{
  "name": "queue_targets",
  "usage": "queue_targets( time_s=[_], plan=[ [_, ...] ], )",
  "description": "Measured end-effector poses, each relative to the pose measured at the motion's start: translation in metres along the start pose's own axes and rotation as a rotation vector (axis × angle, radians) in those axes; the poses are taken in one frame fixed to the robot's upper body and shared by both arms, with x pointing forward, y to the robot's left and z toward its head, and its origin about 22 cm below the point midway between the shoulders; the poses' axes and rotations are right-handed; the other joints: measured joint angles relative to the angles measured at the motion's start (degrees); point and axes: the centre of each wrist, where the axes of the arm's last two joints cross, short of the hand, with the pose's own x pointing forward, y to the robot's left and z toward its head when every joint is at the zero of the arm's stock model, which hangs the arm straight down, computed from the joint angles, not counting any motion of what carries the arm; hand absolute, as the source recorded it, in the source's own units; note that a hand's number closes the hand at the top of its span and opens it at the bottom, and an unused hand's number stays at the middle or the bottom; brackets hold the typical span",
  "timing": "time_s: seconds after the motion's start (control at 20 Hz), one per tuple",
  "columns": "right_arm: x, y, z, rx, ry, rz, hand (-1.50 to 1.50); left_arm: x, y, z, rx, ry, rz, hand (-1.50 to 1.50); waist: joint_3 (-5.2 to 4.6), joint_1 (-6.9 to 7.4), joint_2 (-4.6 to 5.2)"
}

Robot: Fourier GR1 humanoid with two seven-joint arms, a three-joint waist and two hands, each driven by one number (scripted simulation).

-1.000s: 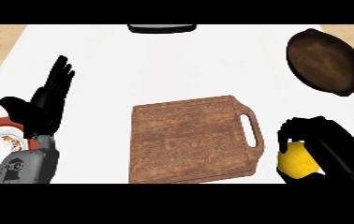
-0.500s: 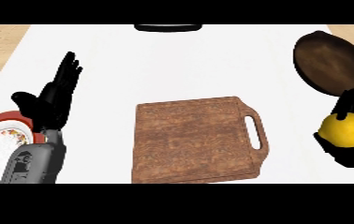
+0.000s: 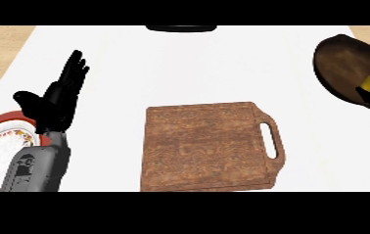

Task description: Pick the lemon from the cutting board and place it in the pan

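At 3 o'clock edge: pan, lemon sliver over it.
Centre: cutting board, bare.
At 9 o'clock: left hand, fingers straight, close together.
Right hand: fingers unseen.

White counter carries a brown wooden cutting board with handle slot near its front edge, a dark pan at the right edge, and a red-rimmed plate at the left edge.
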Motion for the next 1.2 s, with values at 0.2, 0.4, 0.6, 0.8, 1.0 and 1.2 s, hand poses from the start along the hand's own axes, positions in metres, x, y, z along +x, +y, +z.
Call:
queue_targets(
  time_s=[0.2,0.4,0.6,0.8,1.0,1.2],
  plan=[
    [-0.029,-0.005,-0.019,-0.054,0.029,0.07,1.5,0.004,-0.005,-0.004,-0.017,-0.012,0.007,0.0,0.08,1.03,0.44],
    [-0.053,-0.011,-0.025,-0.104,0.062,0.166,1.5,0.008,-0.013,-0.005,-0.035,-0.019,0.01,0.0,0.19,2.22,0.9],
    [-0.072,-0.004,-0.027,-0.133,0.085,0.195,1.5,0.011,-0.016,-0.006,-0.046,-0.026,0.013,0.0,0.29,3.16,1.33],
    [-0.083,0.001,-0.029,-0.148,0.104,0.2,1.5,0.014,-0.021,-0.01,-0.057,-0.035,0.012,0.0,0.38,3.82,1.77],
    [-0.092,0.012,-0.027,-0.112,0.148,0.138,-1.5,0.013,-0.024,-0.01,-0.072,-0.042,0.017,0.0,0.44,4.47,2.11],
    [-0.1,0.022,-0.022,0.03,0.225,0.024,-1.5,0.013,-0.026,-0.011,-0.079,-0.047,0.016,0.0,0.49,4.98,2.3]
  ],
)
